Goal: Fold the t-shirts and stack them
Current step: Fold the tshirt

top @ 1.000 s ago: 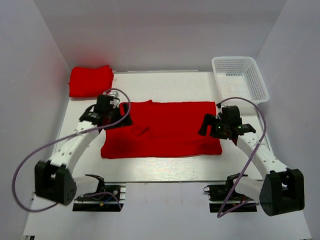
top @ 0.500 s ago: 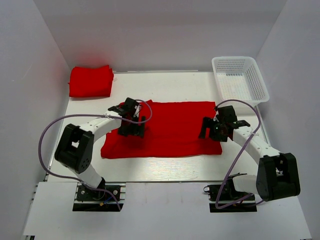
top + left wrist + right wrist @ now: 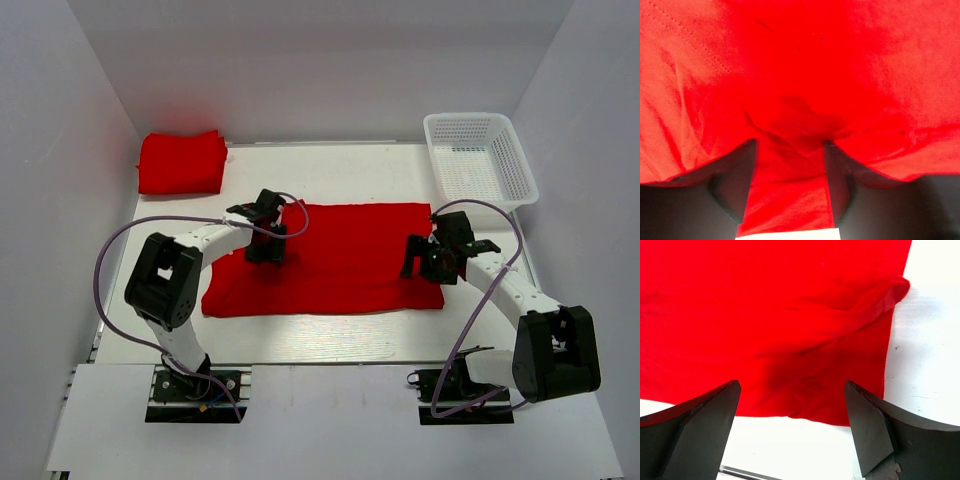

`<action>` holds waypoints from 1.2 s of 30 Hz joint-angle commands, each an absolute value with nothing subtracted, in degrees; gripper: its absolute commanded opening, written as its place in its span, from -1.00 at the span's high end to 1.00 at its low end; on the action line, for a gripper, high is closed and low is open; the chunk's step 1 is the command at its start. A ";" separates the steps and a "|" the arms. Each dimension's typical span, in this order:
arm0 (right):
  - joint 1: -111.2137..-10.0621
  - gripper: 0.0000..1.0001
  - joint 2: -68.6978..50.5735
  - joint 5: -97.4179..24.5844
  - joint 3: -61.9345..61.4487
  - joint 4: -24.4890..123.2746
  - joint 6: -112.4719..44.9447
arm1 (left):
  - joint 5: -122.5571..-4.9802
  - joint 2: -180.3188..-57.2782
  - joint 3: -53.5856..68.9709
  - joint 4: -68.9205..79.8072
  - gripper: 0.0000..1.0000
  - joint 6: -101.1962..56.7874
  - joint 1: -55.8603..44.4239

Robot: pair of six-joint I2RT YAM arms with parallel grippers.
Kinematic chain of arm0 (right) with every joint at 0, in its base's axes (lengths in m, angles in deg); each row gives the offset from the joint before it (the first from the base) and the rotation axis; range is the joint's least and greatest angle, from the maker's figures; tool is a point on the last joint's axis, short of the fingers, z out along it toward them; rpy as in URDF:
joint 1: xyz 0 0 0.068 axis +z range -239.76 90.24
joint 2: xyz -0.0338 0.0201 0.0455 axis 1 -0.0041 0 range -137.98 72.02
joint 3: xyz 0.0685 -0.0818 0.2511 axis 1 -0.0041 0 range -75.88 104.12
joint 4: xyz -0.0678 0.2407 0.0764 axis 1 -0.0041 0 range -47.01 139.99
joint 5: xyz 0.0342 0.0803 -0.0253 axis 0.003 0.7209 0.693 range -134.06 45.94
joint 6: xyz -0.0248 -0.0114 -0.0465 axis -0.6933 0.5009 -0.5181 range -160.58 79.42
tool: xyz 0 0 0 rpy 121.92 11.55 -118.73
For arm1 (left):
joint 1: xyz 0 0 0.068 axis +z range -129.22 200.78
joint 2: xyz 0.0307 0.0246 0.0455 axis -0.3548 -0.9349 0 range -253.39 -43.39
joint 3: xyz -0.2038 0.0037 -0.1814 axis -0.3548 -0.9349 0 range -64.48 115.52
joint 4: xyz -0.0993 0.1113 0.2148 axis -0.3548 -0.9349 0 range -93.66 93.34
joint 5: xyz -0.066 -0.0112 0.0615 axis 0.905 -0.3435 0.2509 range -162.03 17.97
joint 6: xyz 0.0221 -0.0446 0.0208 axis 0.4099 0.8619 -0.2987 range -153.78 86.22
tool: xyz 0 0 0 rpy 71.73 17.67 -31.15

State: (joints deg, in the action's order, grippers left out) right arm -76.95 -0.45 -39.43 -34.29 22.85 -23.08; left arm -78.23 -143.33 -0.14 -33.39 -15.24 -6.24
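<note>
Two red garments lie on the white table [image 3: 330, 170]. At the far left corner sits a folded pile [image 3: 181, 162] of red t-shirt fabric, well apart from both arms; we cannot tell how many shirts it holds.

Right of it and nearer to us, the spread t-shirt [image 3: 340, 262] lies flat across the middle of the table, its long side running left to right. The left gripper [image 3: 267, 245] is down on the far left part of this shirt. In the left wrist view the left gripper [image 3: 790, 145] has its fingers [image 3: 737, 185] still well apart, with a strip of the spread t-shirt [image 3: 790, 75] lying between them, not yet pinched, and cloth bunches in creases just beyond the tips.

Further right, the right gripper [image 3: 422, 258] hangs over the shirt's right edge. In the right wrist view the right gripper [image 3: 791, 385] has its fingers [image 3: 705, 430] wide apart and grips nothing. Under them the spread t-shirt [image 3: 765, 300] shows a soft ridge that runs to the right edge, and bare table [image 3: 930, 340] lies just beside that edge.

At the far right corner stands a white mesh basket [image 3: 480, 165], apart from the shirt and near the right arm.
</note>
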 commanded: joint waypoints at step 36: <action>-77.28 -0.80 2.76 -41.25 -33.69 21.42 -23.09 | -73.88 -136.64 -2.43 -31.29 -1.00 -16.99 -6.55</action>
